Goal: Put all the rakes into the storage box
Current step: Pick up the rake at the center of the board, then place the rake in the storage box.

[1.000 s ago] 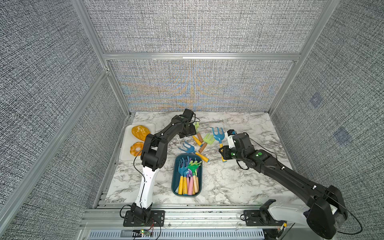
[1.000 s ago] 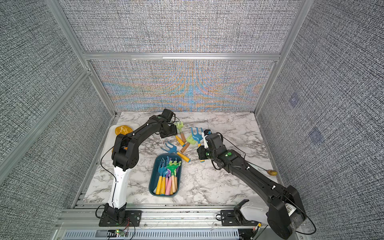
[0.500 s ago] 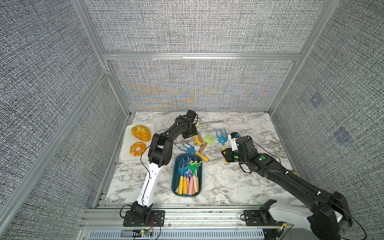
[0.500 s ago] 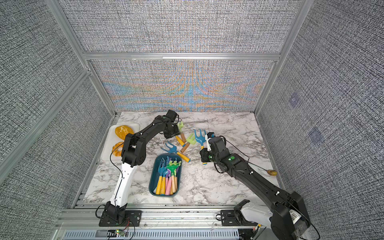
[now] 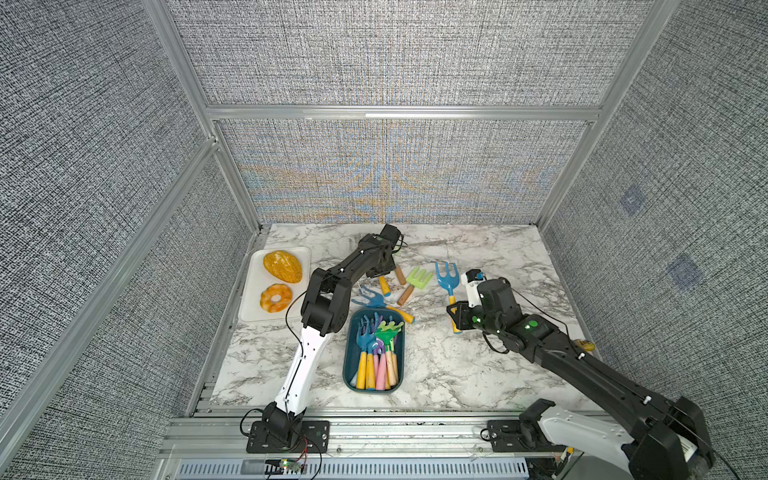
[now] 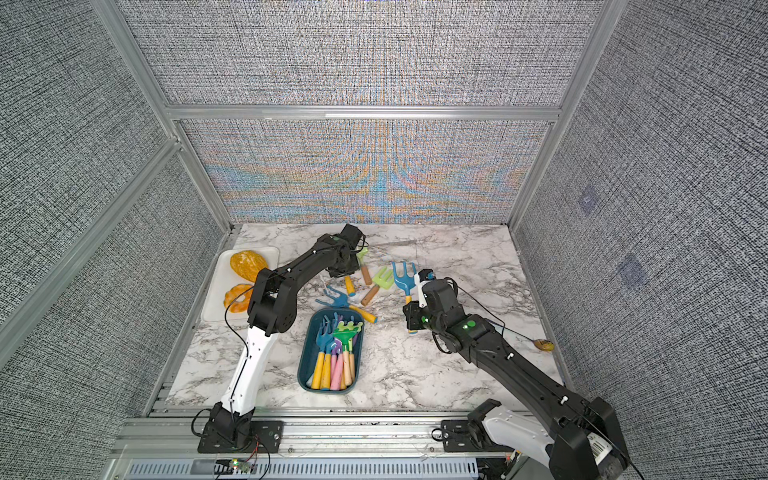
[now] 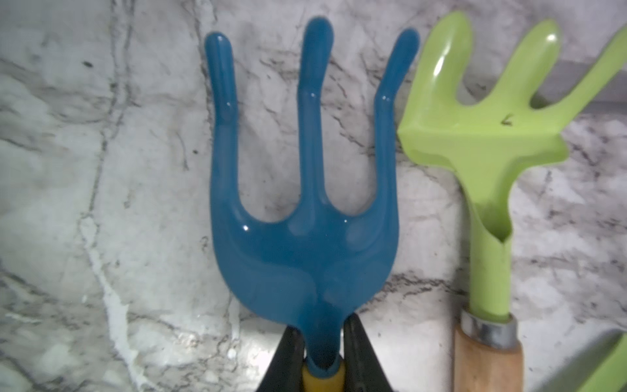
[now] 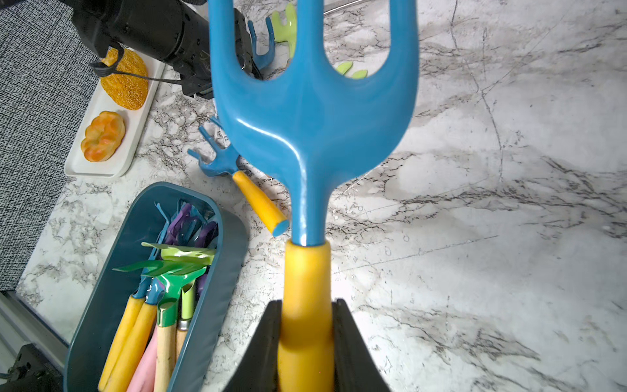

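Note:
My left gripper (image 7: 322,336) is shut on the neck of a blue rake (image 7: 305,217) that lies on the marble beside a light green rake (image 7: 485,135). In both top views the arm hides this rake's head, and the left gripper (image 5: 384,266) (image 6: 347,266) is at the back of the pile. My right gripper (image 8: 307,305) (image 5: 455,320) is shut on the yellow handle of a second blue rake (image 8: 308,112) (image 5: 447,278) (image 6: 404,272), right of the storage box (image 5: 349,365) (image 6: 305,361) (image 8: 101,305). The box holds several rakes.
A blue rake (image 5: 374,299) lies just behind the box, with a green rake (image 5: 417,280) beyond it. At the left stands a white tray (image 5: 249,307) with two pastries. A small yellow object (image 5: 584,344) sits near the right edge.
My left gripper came down and has closed on the blue rake's neck. My right gripper has drawn its rake a little nearer the front.

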Controlling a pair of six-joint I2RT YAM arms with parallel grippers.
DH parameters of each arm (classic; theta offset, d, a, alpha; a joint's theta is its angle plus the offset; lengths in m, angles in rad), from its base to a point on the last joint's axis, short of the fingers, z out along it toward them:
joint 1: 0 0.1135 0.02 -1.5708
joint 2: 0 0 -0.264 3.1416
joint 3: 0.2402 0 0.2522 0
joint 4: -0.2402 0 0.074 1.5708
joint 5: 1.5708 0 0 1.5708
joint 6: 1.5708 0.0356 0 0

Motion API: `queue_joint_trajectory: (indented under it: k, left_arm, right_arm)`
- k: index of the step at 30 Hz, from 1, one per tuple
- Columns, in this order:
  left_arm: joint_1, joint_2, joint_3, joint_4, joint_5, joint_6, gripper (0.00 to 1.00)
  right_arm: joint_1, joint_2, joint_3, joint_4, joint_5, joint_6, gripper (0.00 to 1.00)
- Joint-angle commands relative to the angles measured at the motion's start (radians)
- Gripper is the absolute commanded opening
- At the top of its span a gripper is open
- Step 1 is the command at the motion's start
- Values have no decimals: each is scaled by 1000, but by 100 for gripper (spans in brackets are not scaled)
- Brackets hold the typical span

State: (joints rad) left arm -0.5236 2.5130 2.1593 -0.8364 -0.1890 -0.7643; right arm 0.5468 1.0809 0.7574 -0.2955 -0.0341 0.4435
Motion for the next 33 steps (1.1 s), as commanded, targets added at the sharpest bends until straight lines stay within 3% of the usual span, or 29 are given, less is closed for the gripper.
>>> queue_joint_trajectory:
  k: [1, 6, 8, 13, 17, 23, 28, 33]
  left_arm:
    - [4, 12, -12, -123, -47, 18, 11]
    - [9, -16, 112, -134, -26, 89, 0]
    - [10, -39, 151, -142, -5, 115, 0]
    - [8, -180, 79, -100, 34, 163, 0]
    - [-5, -359, -141, -12, 101, 197, 0]
    - [-51, -745, -676, 242, 229, 265, 0]
    - [-101, -1055, -1039, 318, 235, 277, 0]
    - [-125, -1368, -1328, 346, 233, 195, 0]
  right_arm:
    - [-1, -11, -6, 17, -5, 8, 0]
    - [-2, -34, -12, 3, -10, 11, 0]
    - [-2, -50, -18, 0, -7, 16, 0]
    - [-2, -88, -28, -5, -3, 30, 0]
    - [-2, -101, -33, -4, -10, 44, 0]
    - [-2, -126, -54, -2, -13, 69, 0]
    - [-2, -141, -73, -1, -15, 86, 0]
    - [-2, -152, -101, 9, -22, 111, 0]
